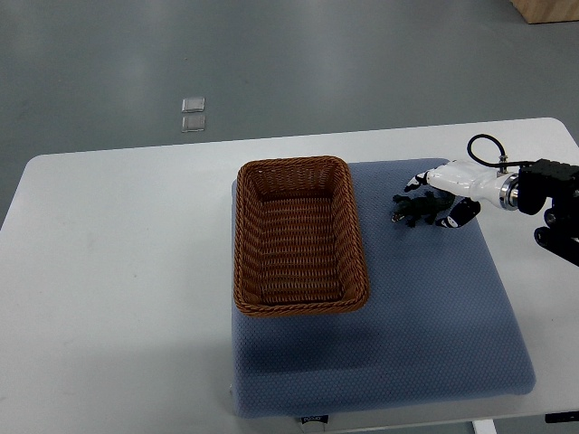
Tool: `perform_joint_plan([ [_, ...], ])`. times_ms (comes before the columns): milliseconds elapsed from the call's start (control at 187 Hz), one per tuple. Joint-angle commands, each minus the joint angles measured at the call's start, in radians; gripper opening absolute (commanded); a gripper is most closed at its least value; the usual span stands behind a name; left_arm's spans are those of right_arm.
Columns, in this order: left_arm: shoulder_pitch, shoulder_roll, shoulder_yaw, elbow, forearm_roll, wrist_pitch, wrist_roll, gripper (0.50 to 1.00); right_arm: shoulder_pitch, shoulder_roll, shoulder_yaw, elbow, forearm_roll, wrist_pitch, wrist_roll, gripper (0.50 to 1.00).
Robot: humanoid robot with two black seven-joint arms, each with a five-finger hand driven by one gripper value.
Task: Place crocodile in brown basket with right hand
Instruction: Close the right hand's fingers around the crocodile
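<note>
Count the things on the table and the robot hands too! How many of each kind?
brown basket: 1
toy crocodile: 1
blue mat: 1
right robot hand: 1
Total: 4

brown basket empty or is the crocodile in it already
Empty: only bare weave inside the basket. The crocodile lies on the blue mat to its right.

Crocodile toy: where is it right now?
Top view, right half: the small dark toy crocodile is on the blue textured mat, between the brown wicker basket and the right hand.
</note>
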Motion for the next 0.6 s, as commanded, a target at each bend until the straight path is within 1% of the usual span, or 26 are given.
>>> perform_joint_plan([
  [0,0.0,0.0,0.0,0.0,0.001,0.0,0.0,1.0,0.0,0.005,0.0,0.0,0.0,-0.001,0.0,0.797],
  [229,0.0,0.0,0.0,0.0,-0.001,0.0,0.0,1.0,0.0,0.005,-0.017,0.0,0.0,-0.012,0.0,0.791],
  [374,0.0,0.0,0.0,0.0,0.001,0.0,0.0,1.0,-0.002,0.007,-0.017,0.0,0.0,-0.022,0.002,0.756],
  [438,0.0,0.0,0.0,0.0,0.001,0.0,0.0,1.0,0.0,0.007,-0.018,0.0,0.0,-0.022,0.002,0.721],
  [486,0.0,0.0,0.0,0.0,-0.001,0.0,0.0,1.0,0.0,0.005,-0.018,0.0,0.0,-0.022,0.0,0.678],
  [496,0.0,0.0,0.0,0.0,-0.001,0.0,0.0,1.0,0.0,0.005,-0.018,0.0,0.0,-0.022,0.0,0.678],
  [512,0.0,0.0,0.0,0.0,-0.001,0.0,0.0,1.0,0.0,0.005,-0.018,0.0,0.0,-0.022,0.0,0.656],
  [518,0.0,0.0,0.0,0.0,-0.001,0.0,0.0,1.0,0.0,0.005,-0.018,0.0,0.0,-0.022,0.0,0.656],
  [523,0.0,0.0,0.0,0.0,-0.001,0.0,0.0,1.0,0.0,0.007,-0.018,0.0,0.0,-0.022,0.0,0.644],
  [528,0.0,0.0,0.0,0.0,-0.001,0.0,0.0,1.0,0.0,0.007,-0.018,0.0,0.0,-0.022,0.0,0.643],
  [544,0.0,0.0,0.0,0.0,-0.001,0.0,0.0,1.0,0.0,0.005,-0.018,0.0,0.0,-0.022,0.0,0.615],
  [550,0.0,0.0,0.0,0.0,-0.001,0.0,0.0,1.0,0.0,0.005,-0.018,0.0,0.0,-0.022,0.0,0.615],
  [555,0.0,0.0,0.0,0.0,-0.001,0.0,0.0,1.0,0.0,0.005,-0.018,0.0,0.0,-0.022,0.0,0.601],
  [560,0.0,0.0,0.0,0.0,-0.001,0.0,0.0,1.0,0.0,0.005,-0.018,0.0,0.0,-0.022,0.0,0.601],
  [566,0.0,0.0,0.0,0.0,-0.001,0.0,0.0,1.0,0.0,0.007,-0.018,0.0,0.0,-0.022,0.0,0.584],
  [582,0.0,0.0,0.0,0.0,-0.001,0.0,0.0,1.0,0.0,0.007,-0.018,0.0,0.0,-0.024,0.0,0.572],
  [587,0.0,0.0,0.0,0.0,-0.001,0.0,0.0,1.0,0.0,0.007,-0.018,0.0,0.0,-0.024,0.0,0.558],
  [592,0.0,0.0,0.0,0.0,-0.001,0.0,0.0,1.0,0.0,0.007,-0.018,0.0,0.0,-0.024,0.0,0.558],
])
